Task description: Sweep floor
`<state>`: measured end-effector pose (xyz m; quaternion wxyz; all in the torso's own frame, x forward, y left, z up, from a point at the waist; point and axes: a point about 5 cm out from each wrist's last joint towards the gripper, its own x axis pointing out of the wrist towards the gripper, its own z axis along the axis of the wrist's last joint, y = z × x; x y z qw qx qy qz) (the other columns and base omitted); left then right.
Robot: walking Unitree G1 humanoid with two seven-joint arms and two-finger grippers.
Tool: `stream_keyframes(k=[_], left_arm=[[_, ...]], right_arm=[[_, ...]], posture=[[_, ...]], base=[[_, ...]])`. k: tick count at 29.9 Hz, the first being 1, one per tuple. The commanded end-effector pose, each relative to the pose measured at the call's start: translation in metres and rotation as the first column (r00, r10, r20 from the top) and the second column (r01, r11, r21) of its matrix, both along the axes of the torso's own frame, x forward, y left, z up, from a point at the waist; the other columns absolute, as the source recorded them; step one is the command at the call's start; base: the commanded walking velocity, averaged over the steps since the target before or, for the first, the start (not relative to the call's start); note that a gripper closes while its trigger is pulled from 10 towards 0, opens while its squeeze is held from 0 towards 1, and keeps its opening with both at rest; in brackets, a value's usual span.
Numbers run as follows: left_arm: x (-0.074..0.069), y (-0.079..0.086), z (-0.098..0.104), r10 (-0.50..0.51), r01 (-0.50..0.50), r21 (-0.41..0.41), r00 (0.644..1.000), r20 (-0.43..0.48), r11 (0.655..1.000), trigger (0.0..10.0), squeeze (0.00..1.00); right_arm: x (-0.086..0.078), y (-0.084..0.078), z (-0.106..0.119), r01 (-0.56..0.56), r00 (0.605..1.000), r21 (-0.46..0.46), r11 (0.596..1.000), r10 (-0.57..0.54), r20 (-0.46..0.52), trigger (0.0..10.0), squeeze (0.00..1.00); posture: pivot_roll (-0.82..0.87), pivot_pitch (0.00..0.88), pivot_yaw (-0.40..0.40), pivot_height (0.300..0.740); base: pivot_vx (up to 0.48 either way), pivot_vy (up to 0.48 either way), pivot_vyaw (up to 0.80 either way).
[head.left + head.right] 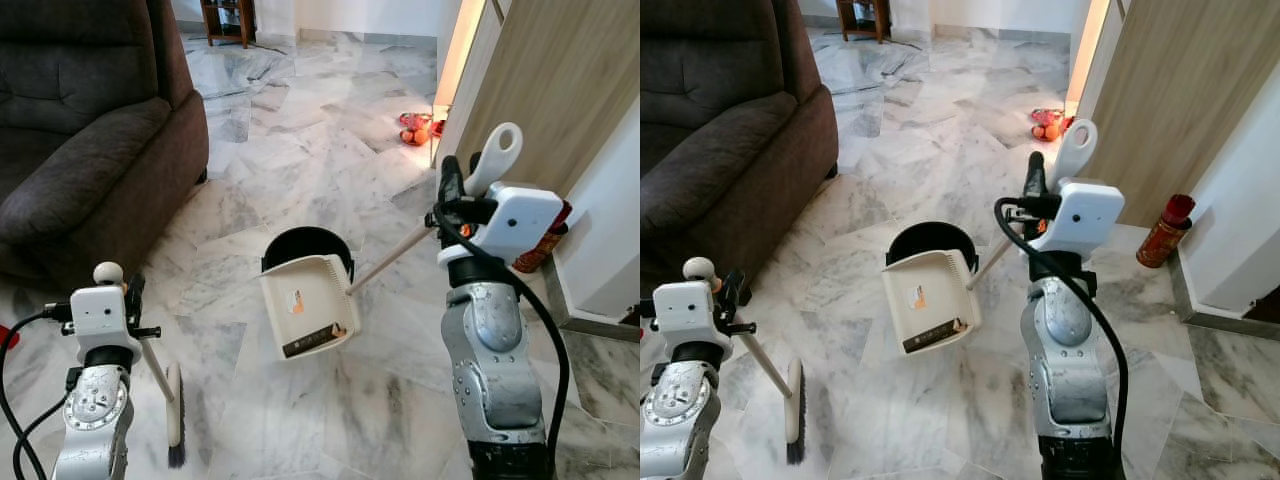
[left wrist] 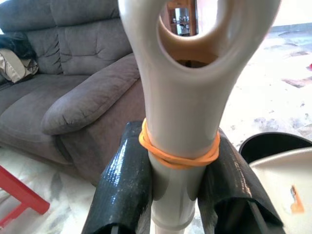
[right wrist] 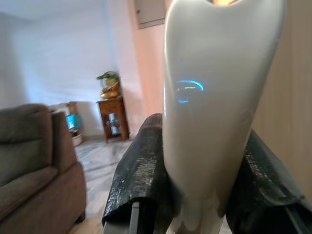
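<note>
My left gripper is shut on the cream broom handle, bound with an orange rubber band. The broom head rests on the marble floor at the lower left, bristles towards me. My right gripper is raised at the right, shut on the long handle of the cream dustpan. The dustpan is held tilted above the floor in the middle, a black round bin part just behind it. A label and an orange sticker mark the pan's inside.
A dark grey sofa fills the left side. A wooden door panel stands on the right, with a red spray can at its foot. Red and orange toys lie further back. A wooden side table stands at the far end.
</note>
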<state>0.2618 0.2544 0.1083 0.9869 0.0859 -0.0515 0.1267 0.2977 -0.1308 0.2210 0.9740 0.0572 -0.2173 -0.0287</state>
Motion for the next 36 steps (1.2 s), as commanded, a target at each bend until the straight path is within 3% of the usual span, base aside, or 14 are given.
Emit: stream_keyframes(k=[1,8,36], left_arm=[[-0.002,0.001,0.008,0.009,-0.01,0.026,0.999,0.04,1.0,10.0,0.0],[-0.003,0.0,0.008,0.007,-0.009,0.029,0.999,0.04,1.0,10.0,0.0],[-0.007,0.002,0.008,0.018,-0.021,0.048,0.999,0.049,0.999,10.0,0.0]], right_arm=[[0.0,-0.001,0.017,0.041,0.996,0.043,0.998,-0.044,0.079,10.0,0.0],[0.003,0.005,0.018,0.027,0.996,0.071,0.997,-0.033,0.081,10.0,0.0],[0.003,0.005,0.032,0.025,0.988,0.09,0.996,-0.038,0.147,10.0,0.0]], posture=[[0.15,0.107,0.011,0.74],[0.16,0.109,0.009,0.74],[0.15,0.065,0.016,0.74]], base=[[0.0,0.0,0.0],[0.0,0.0,0.0],[0.0,0.0,0.0]])
